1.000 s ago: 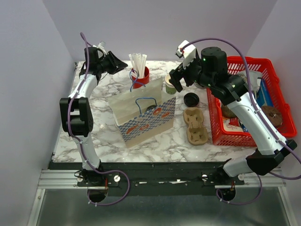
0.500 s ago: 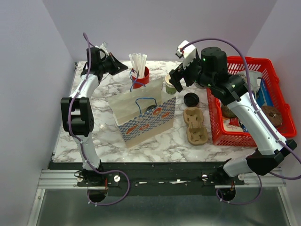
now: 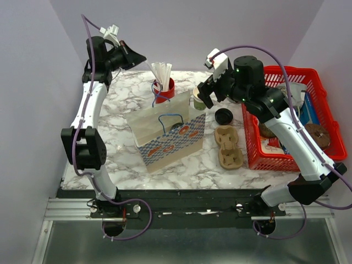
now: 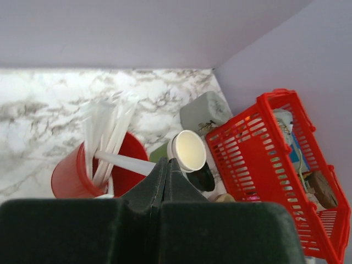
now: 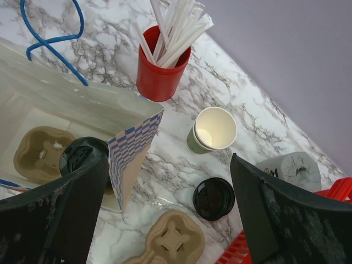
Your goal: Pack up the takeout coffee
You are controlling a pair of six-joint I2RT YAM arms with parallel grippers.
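The right tool (image 5: 168, 184) is hovering wide open over the lidless paper cup (image 5: 215, 129), probably lining up a grasp. The left tool (image 4: 166, 163) is pulling a straw up out of the straw cup (image 4: 71, 176).

The table (image 3: 118, 118) is white marble veined grey. At centre frame the paper bag (image 3: 176, 140) is cream with a blue-and-white check, red motifs and blue cord handles (image 5: 52, 39). Above it the red cup (image 3: 166, 89) holds white straws (image 3: 161, 71). The paper cup (image 5: 212, 132) is cream with a green band, and its lid (image 5: 214, 198) is black. The pulp tray (image 3: 228, 146) is brown. At right the basket (image 3: 258, 157) is red. The arms (image 3: 291, 132) are black and white with purple cables (image 3: 258, 47).
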